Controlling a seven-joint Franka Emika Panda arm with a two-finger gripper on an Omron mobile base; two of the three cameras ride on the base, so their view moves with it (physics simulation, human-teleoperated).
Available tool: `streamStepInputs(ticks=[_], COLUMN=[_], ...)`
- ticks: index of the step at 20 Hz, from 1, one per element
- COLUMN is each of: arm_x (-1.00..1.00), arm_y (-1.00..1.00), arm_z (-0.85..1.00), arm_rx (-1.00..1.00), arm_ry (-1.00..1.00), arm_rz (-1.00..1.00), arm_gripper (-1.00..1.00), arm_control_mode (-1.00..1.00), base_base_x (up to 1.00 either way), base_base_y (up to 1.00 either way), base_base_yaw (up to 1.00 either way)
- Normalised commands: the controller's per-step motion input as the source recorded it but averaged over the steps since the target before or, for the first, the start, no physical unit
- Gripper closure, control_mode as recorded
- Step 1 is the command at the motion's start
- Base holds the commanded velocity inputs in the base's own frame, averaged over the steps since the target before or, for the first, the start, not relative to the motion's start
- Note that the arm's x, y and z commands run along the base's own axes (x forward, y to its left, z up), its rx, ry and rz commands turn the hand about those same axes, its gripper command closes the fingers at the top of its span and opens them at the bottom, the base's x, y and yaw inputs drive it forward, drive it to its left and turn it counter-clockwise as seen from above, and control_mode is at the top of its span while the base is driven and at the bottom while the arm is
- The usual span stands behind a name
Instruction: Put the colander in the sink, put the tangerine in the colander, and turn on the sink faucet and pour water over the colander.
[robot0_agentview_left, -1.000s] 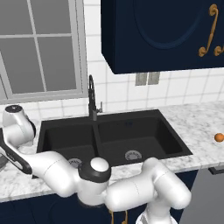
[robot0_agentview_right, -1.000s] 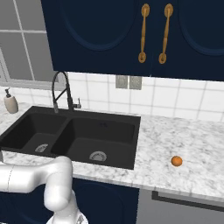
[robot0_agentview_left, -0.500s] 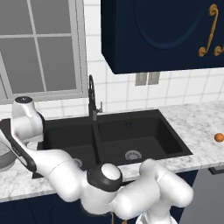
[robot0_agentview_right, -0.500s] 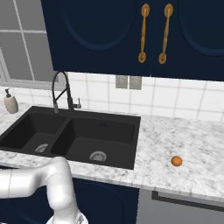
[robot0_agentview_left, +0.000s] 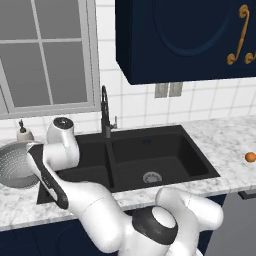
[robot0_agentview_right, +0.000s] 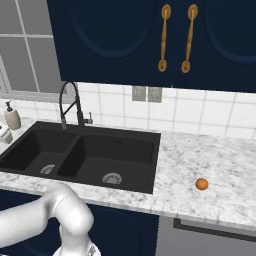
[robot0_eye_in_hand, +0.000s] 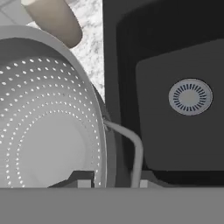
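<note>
At the far left, the round silver-grey perforated metal colander (robot0_agentview_left: 17, 164) is over the marbled white surface (robot0_agentview_left: 20, 210), just beside the left edge of the large black double-basin sink (robot0_agentview_left: 150, 155). Whether it rests on the surface or is already raised a little, I cannot tell from where I stand. The arm reaches over to it, and in the hand view the two dark fingers (robot0_eye_in_hand: 85, 180) are drawn narrow, closed on the colander's rim (robot0_eye_in_hand: 99, 131), one inside the bowl and one outside by its thin wire handle. A beige soap dispenser bottle (robot0_agentview_left: 22, 134) stands close behind the colander.

To my eye the step in hand is carrying the colander into the sink. A rim pinch lets a wide bowl swing, so it would be wise to lift slowly, keep it level, clear the sink's edge, stay off the bottle, and lower it squarely over the round silver drain (robot0_eye_in_hand: 190, 96) of the near basin before letting go.

The tall dark gooseneck faucet (robot0_agentview_left: 105, 111) rises behind the divider. Well apart on the right, the small bright orange tangerine (robot0_agentview_left: 250, 157) waits on the surface.
</note>
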Motion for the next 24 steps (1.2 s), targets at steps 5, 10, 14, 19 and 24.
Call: streamStepInputs(ticks=[5, 10, 14, 19, 24], arm_x=[0.0, 0.0, 0.0, 0.0, 0.0], arm_y=[-0.31, -0.25, -0.24, -0.42, -0.49], arm_z=[0.4, 0.56, 0.44, 0.08, 0.0], arm_rx=[-0.01, -0.08, -0.08, -0.02, 0.01], arm_ry=[-0.04, 0.07, 0.18, 0.21, 0.03], arm_rz=[-0.33, -0.31, -0.25, -0.19, -0.11], arm_gripper=[1.0, 1.0, 1.0, 1.0, 1.0], arm_control_mode=[-1.0, -1.0, -1.0, -1.0, -1.0], base_base_x=[0.0, 0.0, 0.0, 0.0, 0.0], base_base_y=[0.0, 0.0, 0.0, 0.0, 0.0], base_base_yaw=[0.0, 0.0, 0.0, 0.0, 0.0])
